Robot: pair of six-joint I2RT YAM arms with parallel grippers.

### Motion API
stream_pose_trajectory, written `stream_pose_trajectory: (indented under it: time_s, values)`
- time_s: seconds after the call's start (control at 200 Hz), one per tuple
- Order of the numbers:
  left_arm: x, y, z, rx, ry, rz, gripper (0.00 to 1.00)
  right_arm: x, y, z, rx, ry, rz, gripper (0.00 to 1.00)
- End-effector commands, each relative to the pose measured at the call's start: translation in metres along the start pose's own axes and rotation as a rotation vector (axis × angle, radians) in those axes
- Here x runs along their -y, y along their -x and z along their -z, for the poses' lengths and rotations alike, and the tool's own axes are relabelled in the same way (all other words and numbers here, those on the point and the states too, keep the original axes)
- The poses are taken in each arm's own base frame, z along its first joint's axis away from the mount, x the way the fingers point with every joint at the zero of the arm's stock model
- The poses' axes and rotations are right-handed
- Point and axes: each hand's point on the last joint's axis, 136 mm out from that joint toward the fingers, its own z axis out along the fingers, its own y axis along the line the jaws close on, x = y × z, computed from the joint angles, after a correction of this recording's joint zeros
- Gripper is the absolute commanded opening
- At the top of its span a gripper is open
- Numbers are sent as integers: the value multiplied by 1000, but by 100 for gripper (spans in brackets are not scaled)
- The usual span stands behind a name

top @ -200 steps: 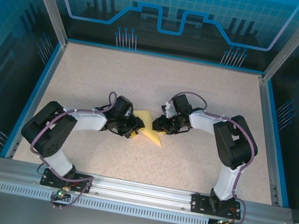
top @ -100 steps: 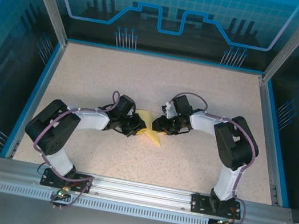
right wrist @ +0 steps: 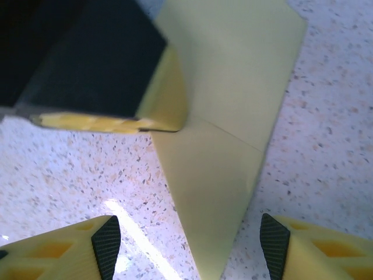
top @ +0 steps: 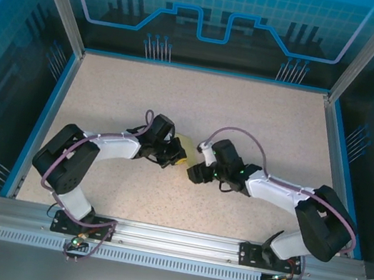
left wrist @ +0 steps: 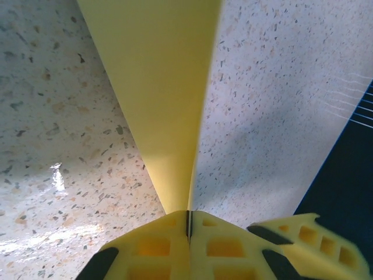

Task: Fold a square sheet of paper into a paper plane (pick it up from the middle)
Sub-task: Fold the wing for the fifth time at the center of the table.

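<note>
The paper plane [right wrist: 224, 146] is pale yellow paper folded into a narrow pointed dart with a crease across it. Its tip points down between my right gripper's [right wrist: 189, 248] open fingers, which do not touch it. My left gripper [left wrist: 188, 216] is shut on the paper plane [left wrist: 157, 87], with the folded edge pinched between the yellow jaws. From above, the left gripper [top: 175, 157] and right gripper [top: 194, 171] meet mid-table, and a small patch of the paper plane [top: 185, 145] shows between them. The left gripper's finger [right wrist: 111, 122] clamps the paper's upper left edge.
The speckled beige table [top: 249, 115] is bordered by a blue rim [top: 43, 114] and dark side walls. The right arm's elbow [top: 323, 229] lies low near the front right. A metal rail [top: 169, 242] runs along the near edge.
My left gripper has shut on the paper and shifted slightly up and right. My right gripper has opened wider and risen, with its elbow swinging out to the right.
</note>
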Motion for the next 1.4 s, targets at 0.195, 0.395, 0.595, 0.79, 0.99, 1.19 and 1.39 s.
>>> stream_pose_trajectory:
  time_s: [0.195,0.395,0.595,0.79,0.99,1.19,1.39]
  values:
    - [-3,-2,0,-3,43,-1,4,-12,23,-18,213,-162,449,64]
    - [-2,-2,1,-3,43,11,4,-10,18,-38,196,-214,543,55]
    - [1,-1,1,-1,36,20,5,-10,8,-42,176,-219,578,40]
    - [3,4,7,10,61,7,13,-17,-2,-43,132,-219,676,20]
    - [-3,13,15,20,90,-3,21,-17,-2,-40,143,-232,690,17]
    - [-7,14,15,15,101,-7,18,-17,-3,-40,142,-225,683,18]
    - [-5,13,16,9,93,1,9,-17,5,-43,160,-239,652,32]
